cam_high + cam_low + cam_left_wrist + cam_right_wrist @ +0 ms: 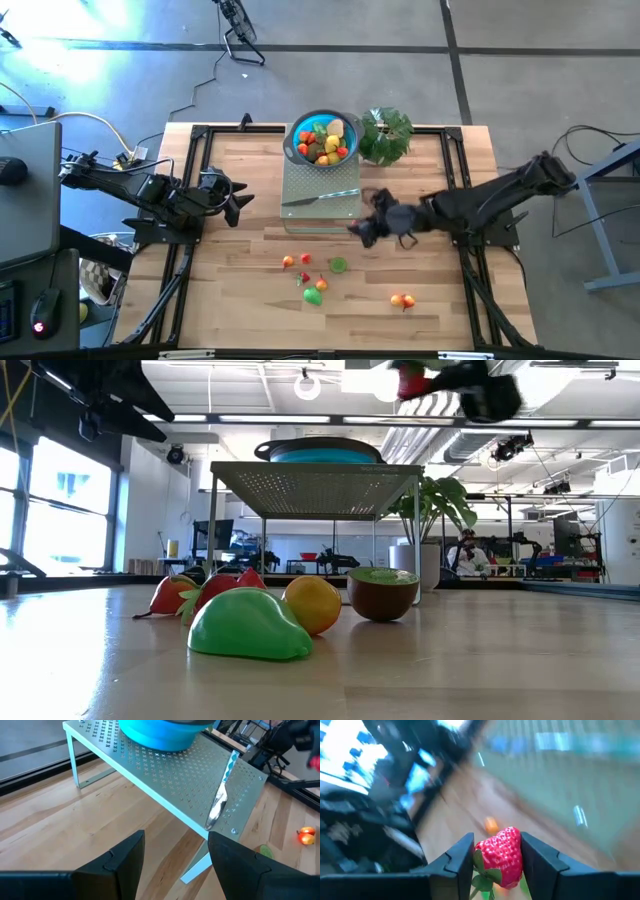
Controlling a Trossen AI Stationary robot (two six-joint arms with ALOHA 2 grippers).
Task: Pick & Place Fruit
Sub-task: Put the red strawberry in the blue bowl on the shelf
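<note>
From above, a blue bowl (321, 139) was seen on a perforated metal rack (320, 205) at the far middle of the wooden table (230, 290), already heaped with fruit (327, 143): red, orange, yellow, green and brown pieces too crowded for a sure count. One knife (320, 197) lay across the rack and one potted plant (386, 134) stood just right of the bowl. Loose fruit was left on the near table: a cluster of about six pieces (312, 277) and two orange-red pieces (402, 300) apart to the right. The task was judged well begun but unfinished. The right gripper (362, 232) hung by the rack's near right corner, and the left gripper (236, 199) waited at the left edge.

At table height, six pieces could be counted in front of the rack: a green pear (249, 626), an orange-yellow fruit, a halved kiwi (382, 592), and three red pieces (205, 592) behind.

Past the left wrist, both fingers (120, 865) were found parted with nothing between them, the rack and knife ahead.

Past the right wrist, one strawberry (500, 857) was seen clamped between the fingers (456, 856), lifted clear of the table and judged bound for the bowl.
</note>
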